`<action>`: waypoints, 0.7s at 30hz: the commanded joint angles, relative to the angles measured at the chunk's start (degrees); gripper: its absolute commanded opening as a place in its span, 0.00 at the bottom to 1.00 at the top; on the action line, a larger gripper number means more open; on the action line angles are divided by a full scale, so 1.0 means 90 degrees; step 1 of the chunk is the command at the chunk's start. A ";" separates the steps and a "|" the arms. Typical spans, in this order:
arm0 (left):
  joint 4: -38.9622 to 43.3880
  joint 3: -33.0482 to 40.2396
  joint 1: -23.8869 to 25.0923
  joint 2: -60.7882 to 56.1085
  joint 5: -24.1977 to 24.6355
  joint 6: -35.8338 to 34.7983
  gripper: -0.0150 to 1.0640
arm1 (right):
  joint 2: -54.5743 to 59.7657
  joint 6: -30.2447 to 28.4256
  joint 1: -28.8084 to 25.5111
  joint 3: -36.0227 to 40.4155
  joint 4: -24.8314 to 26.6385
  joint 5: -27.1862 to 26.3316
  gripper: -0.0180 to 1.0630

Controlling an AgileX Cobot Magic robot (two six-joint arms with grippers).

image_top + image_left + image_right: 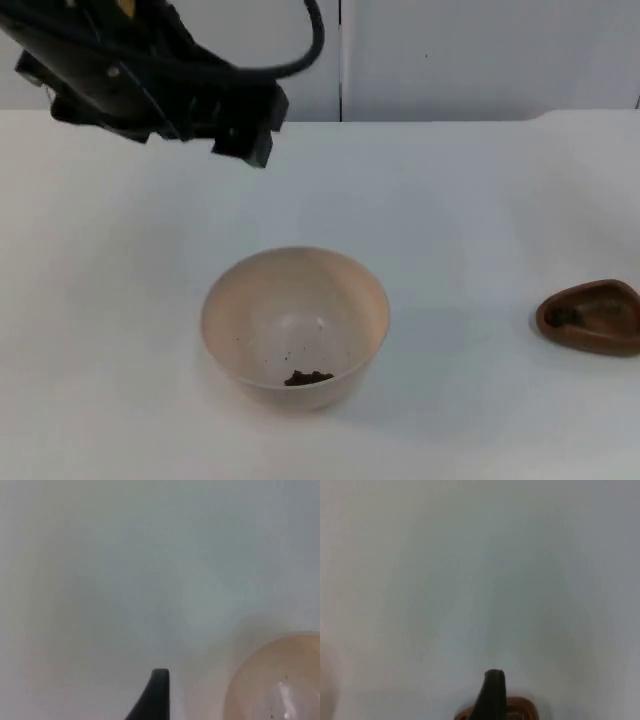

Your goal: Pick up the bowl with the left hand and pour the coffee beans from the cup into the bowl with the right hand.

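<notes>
White table top stretches away to a grey partition wall, and near the middle of its front edge sits the round beige plastic bowl, upright, with a small heap of dark coffee beans already lying in its bottom. Since it stands free and untouched on the table, I judge that either the pour is over and the bowl set back down, or I have yet to lift it. Well apart from it, at the table's right edge, rests the small brown cup, with a few dark beans left in it, mouth turned up; it is clear of the bowl so my arms would not cross. My left gripper hangs above the back left part of the table, well apart from the bowl and holding nothing; whether its jaws are spread or closed I cannot tell. My right gripper hovers just above the cup's brown rim, touching nothing I can see, and its jaws I cannot judge either.
</notes>
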 commanded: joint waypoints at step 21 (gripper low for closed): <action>0.0043 -0.0013 0.0003 -0.3011 0.1258 0.0057 0.82 | -0.4105 -0.0437 0.0043 0.0017 0.0118 0.2536 0.68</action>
